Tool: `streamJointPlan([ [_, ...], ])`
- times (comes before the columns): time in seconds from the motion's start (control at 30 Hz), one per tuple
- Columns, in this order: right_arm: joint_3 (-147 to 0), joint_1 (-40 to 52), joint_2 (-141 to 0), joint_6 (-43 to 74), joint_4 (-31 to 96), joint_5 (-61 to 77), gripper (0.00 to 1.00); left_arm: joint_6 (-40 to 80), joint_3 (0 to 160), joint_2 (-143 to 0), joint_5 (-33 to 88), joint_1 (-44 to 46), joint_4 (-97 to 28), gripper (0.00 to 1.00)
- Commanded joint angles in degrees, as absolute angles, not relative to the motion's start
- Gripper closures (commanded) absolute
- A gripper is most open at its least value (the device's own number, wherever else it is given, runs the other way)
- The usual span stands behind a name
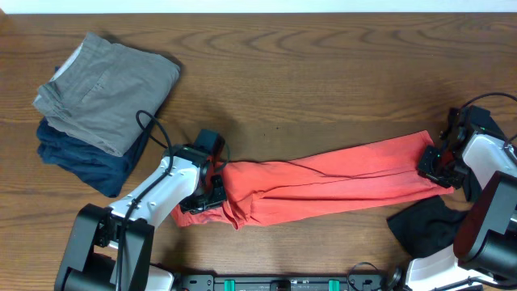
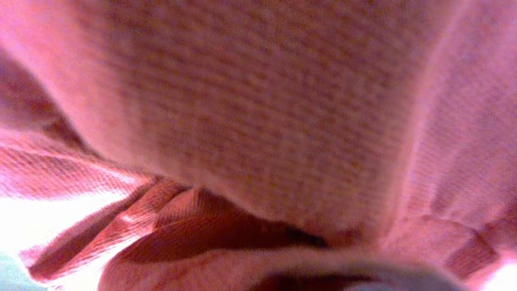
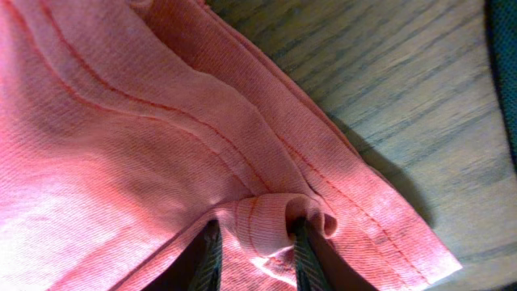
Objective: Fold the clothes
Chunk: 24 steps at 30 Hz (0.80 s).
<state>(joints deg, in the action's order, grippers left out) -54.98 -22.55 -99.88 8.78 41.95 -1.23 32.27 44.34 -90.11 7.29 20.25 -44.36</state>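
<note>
Stretching step: my right tool [image 3: 252, 242] pinches an edge fold of the coral T-shirt [image 1: 323, 182], which lies stretched across the worktop [image 1: 307, 73]. My left tool [image 1: 212, 186] is buried in cloth, so I cannot tell its grip. The next move calls for spreading the shirt flat.

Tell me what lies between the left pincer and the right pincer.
Only the coral-red T-shirt, lying as a long band from the left pincer to the right pincer over the wooden table; the overhead view shows it.
</note>
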Motion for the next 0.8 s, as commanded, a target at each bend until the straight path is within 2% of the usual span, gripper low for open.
streamJointPlan([
  [0.0, -53.5, -22.9, -100.4, 9.4, 42.2, 0.6, 0.69, 31.6, 45.6, -89.4, 6.2, 19.9, -41.5, 0.71],
  [0.13, -53.5, -22.9, -100.4, 9.4, 42.5, 0.9, 0.69, 31.6, 45.6, -89.5, 5.8, 19.9, -36.4, 0.64],
  [0.3, -53.5, -22.9, -100.4, 9.4, 42.2, 1.9, 0.68, 31.5, 45.6, -89.5, 2.7, 18.8, -32.0, 0.62],
  [0.43, -53.5, -22.9, -100.4, 9.4, 42.0, 2.0, 0.68, 30.5, 46.3, -89.5, 2.7, 14.0, -29.5, 0.62],
  [0.63, -53.5, -22.8, -100.4, 9.4, 42.0, 2.0, 0.68, 22.3, 51.9, -89.5, 10.6, 5.8, -33.3, 0.62],
  [0.77, -53.5, -22.8, -100.4, 9.4, 42.0, 2.0, 0.68, 18.9, 56.4, -89.0, 13.1, 5.0, -41.6, 0.53],
])
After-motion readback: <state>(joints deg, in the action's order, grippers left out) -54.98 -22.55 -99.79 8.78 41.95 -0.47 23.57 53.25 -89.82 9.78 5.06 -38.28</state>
